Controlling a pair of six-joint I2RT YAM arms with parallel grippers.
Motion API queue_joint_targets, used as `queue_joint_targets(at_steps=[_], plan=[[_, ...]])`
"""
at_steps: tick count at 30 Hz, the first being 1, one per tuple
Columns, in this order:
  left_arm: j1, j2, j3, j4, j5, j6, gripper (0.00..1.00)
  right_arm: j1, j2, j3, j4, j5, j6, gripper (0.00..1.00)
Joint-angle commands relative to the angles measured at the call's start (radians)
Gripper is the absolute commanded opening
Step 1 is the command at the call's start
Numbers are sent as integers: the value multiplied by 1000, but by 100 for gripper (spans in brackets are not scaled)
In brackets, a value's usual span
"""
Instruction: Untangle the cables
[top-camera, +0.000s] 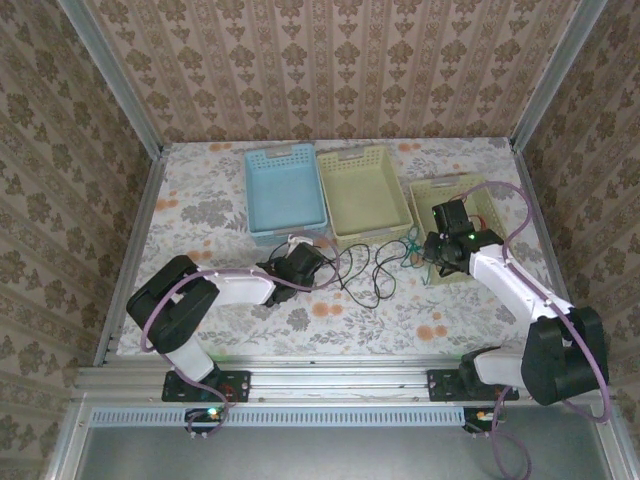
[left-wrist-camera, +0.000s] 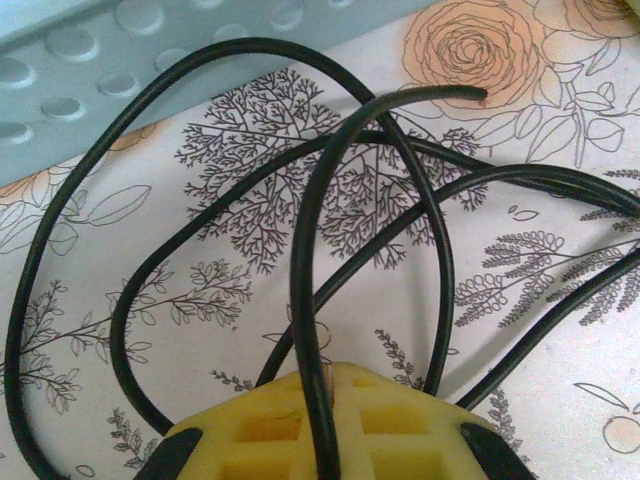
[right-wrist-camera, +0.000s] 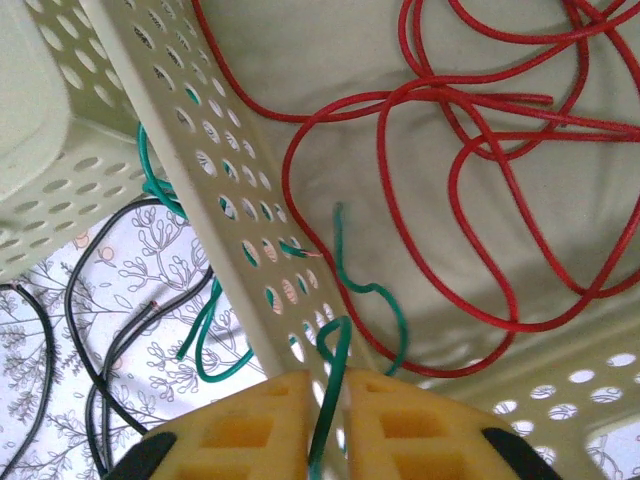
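green cable (right-wrist-camera: 338, 240) in right gripper (right-wrist-camera: 325, 385)

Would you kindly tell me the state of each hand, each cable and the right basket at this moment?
left hand: shut on the black cable.
right hand: shut on the green cable, above the right basket.
black cable: looped on the table, gripped.
green cable: crossing the basket wall, part inside, part outside, gripped.
red cable: loose coils inside the right basket.
right basket: upright, holding the red cable.
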Motion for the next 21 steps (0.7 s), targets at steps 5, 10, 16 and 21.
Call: queue_joint_targets(at_steps=[5,10,16,21], plan=[[-13,30,24,-52,7,23,0,-13,-39,-11,1,-8,9,5],[-13,51,39,-47,15,34,0,-12,-113,12,-51,21,15,4],[-16,63,45,-37,23,35,0,-9,-195,30,-18,42,14,4],[-16,59,35,-28,24,30,0,37,-258,17,120,48,-20,4]])
